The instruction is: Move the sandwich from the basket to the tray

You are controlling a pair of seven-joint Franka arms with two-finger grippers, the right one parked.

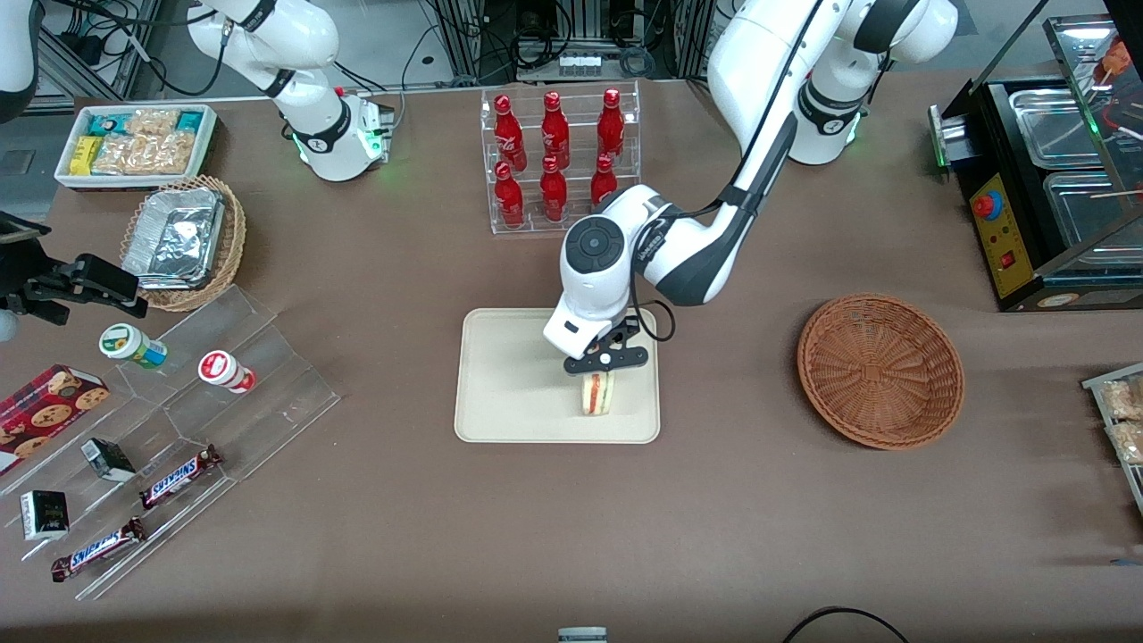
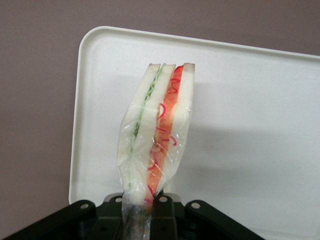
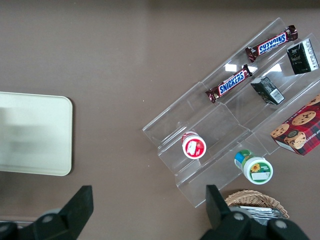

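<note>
Table: brown surface, carries everything below.
Tray: cream rectangle with rounded corners, near table centre, long side running across the table; holds only the sandwich.
Basket: reddish-brown round wicker bowl, well apart from the tray toward the working arm's end; nothing in it.
Bottle rack: clear acrylic, six red cola bottles in two rows, farther from the front camera than the tray.
Acrylic step shelf: toward the parked arm's end; two bars reading "SNICKERS", two small dark boxes, two round tubs, a red cookie box at its edge.
White bin: snack packets inside, yellow, teal and clear ones.
Light wicker basket: holds a foil container.
Gripper: over the tray's part nearer the basket; fingers closed tight on the sandwich's wrapped narrow end.
Sandwich: in clear wrap, standing on edge over the tray, lower end at or just above the tray surface, can't tell if touching. Long axis in line with the fingers, wide crust end pointing away from the gripper. Wrist view: white bread slices, green layer on one side, red-orange on the other.
</note>
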